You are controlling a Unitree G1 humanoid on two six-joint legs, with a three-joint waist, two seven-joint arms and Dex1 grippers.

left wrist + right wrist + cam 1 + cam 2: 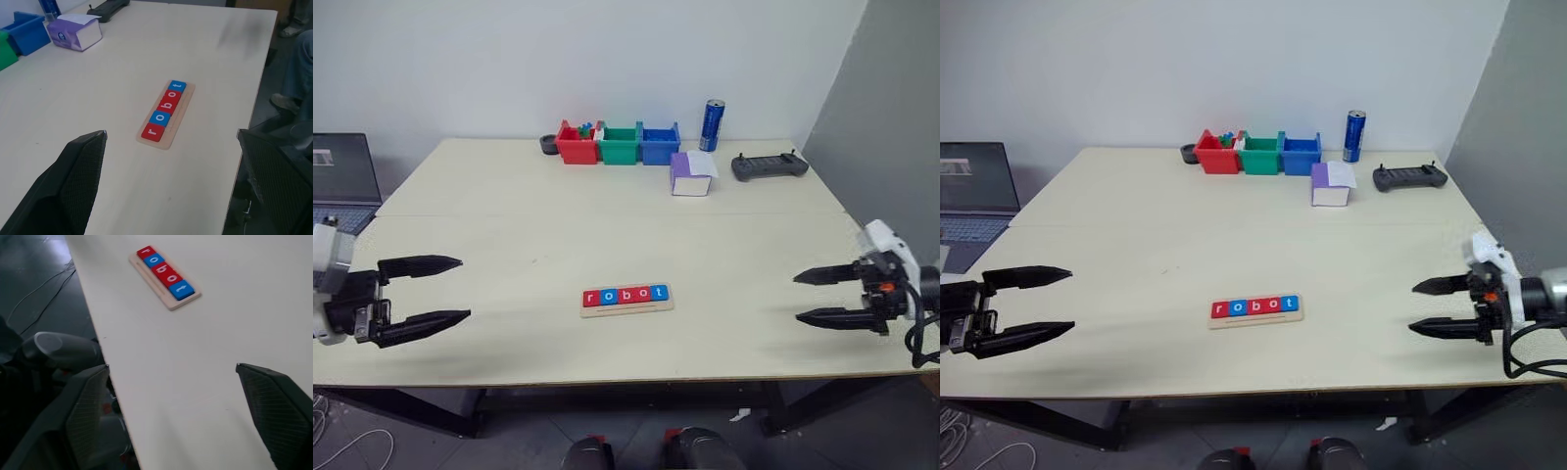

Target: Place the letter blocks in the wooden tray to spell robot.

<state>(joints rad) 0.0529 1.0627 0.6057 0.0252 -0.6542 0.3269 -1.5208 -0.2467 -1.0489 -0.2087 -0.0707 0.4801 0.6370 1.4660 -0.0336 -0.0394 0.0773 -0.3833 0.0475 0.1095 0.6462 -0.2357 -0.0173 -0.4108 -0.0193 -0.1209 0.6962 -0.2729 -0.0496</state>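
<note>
Letter blocks (626, 295): five, reading "robot", seated in the wooden tray (627, 307), lower centre of the frame, long axis left-right. Tray lies midway between my claws. Left gripper (438, 289) and right gripper (819, 296) both level, pointing inward, jaws spread wide, holding nothing.
</note>
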